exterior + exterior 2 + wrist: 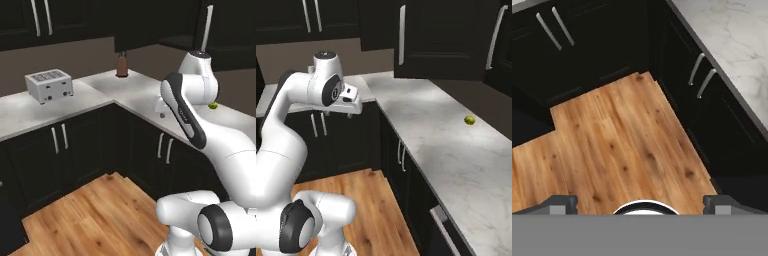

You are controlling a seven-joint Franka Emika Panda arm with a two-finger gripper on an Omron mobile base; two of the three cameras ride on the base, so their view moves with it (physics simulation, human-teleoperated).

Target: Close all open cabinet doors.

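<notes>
Above the worktop's right run, two upper cabinet doors stand swung out over the counter, their silver handles (402, 35) on the free edges; those you still have to shut. Lower doors (709, 97) under the worktop (456, 160) look closed already. Your gripper (351, 104) hangs over the wood floor (617, 150) near the worktop's inside corner, fingers spread wide, holding nothing, well apart from the open doors. Toaster (49, 85) on the left run, small green fruit (469, 120) near the back edge on the right; neither blocks the swing.
</notes>
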